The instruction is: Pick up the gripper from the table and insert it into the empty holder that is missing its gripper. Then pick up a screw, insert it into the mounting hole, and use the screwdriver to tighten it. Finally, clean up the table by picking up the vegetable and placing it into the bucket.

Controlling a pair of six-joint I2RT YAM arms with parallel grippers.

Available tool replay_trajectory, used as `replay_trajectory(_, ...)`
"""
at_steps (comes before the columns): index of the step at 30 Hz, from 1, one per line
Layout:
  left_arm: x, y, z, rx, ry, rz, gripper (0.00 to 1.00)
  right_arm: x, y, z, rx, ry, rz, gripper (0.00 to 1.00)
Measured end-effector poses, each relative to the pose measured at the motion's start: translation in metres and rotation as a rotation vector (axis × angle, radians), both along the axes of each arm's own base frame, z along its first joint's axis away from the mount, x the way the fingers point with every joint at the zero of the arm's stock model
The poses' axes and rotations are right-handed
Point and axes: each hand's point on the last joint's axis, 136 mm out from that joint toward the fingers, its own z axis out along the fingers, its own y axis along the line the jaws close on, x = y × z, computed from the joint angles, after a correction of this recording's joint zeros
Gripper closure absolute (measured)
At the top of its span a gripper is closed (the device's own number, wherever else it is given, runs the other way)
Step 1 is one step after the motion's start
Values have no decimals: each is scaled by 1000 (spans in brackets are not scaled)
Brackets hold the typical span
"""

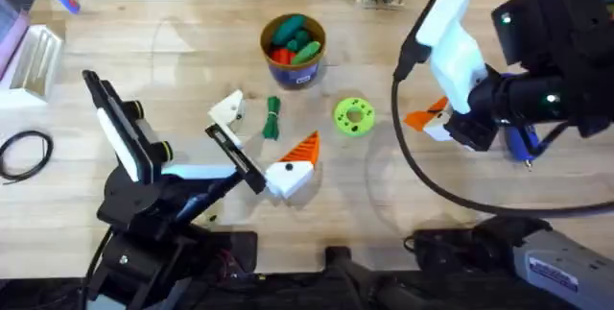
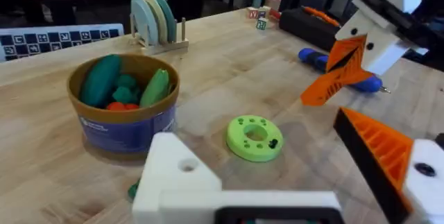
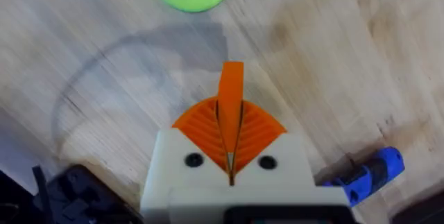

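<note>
Left end effector (image 1: 264,137) spread wide open, low over the left side of the counter (image 1: 173,51). Plain white holder (image 1: 228,108) as its far jaw, bare; orange pad on the near jaw. Dark green vegetable (image 1: 272,118) lying flat between those two jaws, just right of the holder. Bucket (image 1: 295,49) farther back, loaded with green and red toy veg. Lime green disc (image 1: 354,116) off to the right of the vegetable. Right end effector (image 1: 429,118) just right of the disc, closed and empty, orange pads pointing toward the disc. Blue screwdriver (image 1: 523,142) lying under the right arm, far right.
</note>
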Motion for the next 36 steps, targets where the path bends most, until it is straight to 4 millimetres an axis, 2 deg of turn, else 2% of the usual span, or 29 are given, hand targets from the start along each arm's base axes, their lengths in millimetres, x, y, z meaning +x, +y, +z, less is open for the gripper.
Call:
replay_trajectory(7, 0, 0, 0, 0, 0, 0, 15, -2, 5, 3, 53, 10, -50, 990)
replay_trajectory(10, 0, 0, 0, 0, 0, 1, 15, -4, 9, -11, 59, 74, -52, 990)
replay_trajectory(11, 0, 0, 0, 0, 0, 1, 15, -2, 12, -28, 51, 138, -58, 991)
replay_trajectory(13, 0, 0, 0, 0, 0, 1, 14, -1, 13, -36, 45, 168, -62, 991)
replay_trajectory(19, 0, 0, 0, 0, 0, 1, 15, 3, 16, -41, 51, 183, -62, 991)
replay_trajectory(20, 0, 0, 0, 0, 0, 1, 15, 3, 16, -42, 52, 184, -64, 975)
replay_trajectory(21, 0, 0, 0, 0, 0, 1, 15, 2, 16, -42, 54, 189, -66, 911)
replay_trajectory(26, 0, 0, 0, 0, 0, 1, 16, -2, 16, -46, 49, 219, -66, 741)
replay_trajectory(30, 0, 0, 0, 0, 0, 1, 16, -2, 16, -48, 46, 230, -69, 568)
replay_trajectory(33, 0, 0, 0, 0, 0, 1, 15, -2, 16, -48, 46, 230, -69, 513)
replay_trajectory(36, 0, 0, 0, 0, 0, 1, 15, -2, 16, -48, 46, 230, -69, 500)
